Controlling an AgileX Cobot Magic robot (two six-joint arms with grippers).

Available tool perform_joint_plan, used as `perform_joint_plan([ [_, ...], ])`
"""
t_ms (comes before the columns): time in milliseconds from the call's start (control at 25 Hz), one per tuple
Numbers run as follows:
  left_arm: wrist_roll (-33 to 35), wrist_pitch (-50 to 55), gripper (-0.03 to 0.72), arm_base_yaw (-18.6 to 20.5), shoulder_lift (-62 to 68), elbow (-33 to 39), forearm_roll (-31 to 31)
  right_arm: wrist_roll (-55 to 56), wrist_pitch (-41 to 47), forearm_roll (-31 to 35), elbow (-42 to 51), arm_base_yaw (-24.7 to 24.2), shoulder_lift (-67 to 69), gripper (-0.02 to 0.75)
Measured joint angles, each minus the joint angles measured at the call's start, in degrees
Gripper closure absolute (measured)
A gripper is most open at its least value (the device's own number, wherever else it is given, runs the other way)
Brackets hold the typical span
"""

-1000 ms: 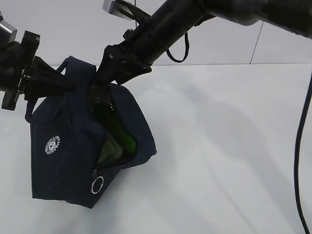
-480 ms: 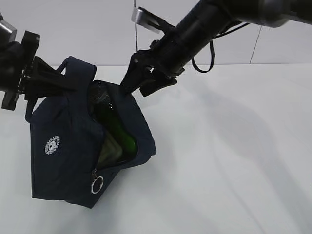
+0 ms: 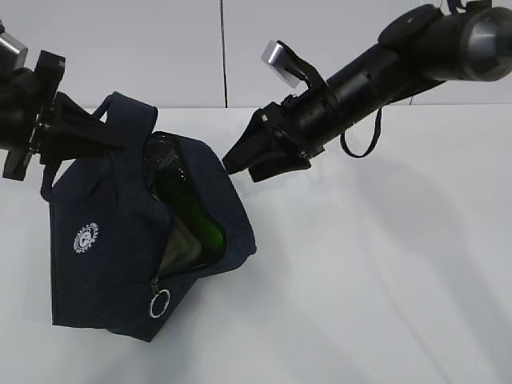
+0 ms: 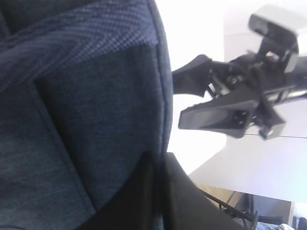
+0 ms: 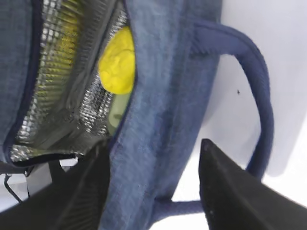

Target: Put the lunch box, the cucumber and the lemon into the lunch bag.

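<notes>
The bag [image 3: 120,248], soft and limp, stands toward the bench's [image 3: 384,304] left edge, its top rim pinched by the shut left claw [image 4: 156,165]. Inside lie the cucumber [image 3: 188,208], lemon [image 5: 117,67] and box [image 5: 116,112]. The right claw [image 3: 240,164] hangs open and empty just beside the mouth.

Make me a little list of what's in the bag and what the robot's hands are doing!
lunch bag: on the table, mouth open, silver lining showing
cucumber: inside, visible through the opening
lemon: inside, against the lining
lunch box: not clearly visible
left end effector: clamped on the bag's fabric edge
right end effector: outside the bag, open, empty
</notes>
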Motion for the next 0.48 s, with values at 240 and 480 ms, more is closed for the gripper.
perform_joint_plan([
  [240, 0.09, -0.22, 0.694, 0.00, 0.00, 0.00, 0.00, -7.33, -0.41, 4.51, 5.68, 0.00, 0.00, 0.281],
  [480, 0.22, -0.22, 0.694, 0.00, 0.00, 0.00, 0.00, -10.20, -0.83, 6.94, 5.94, 0.00, 0.13, 0.300],
])
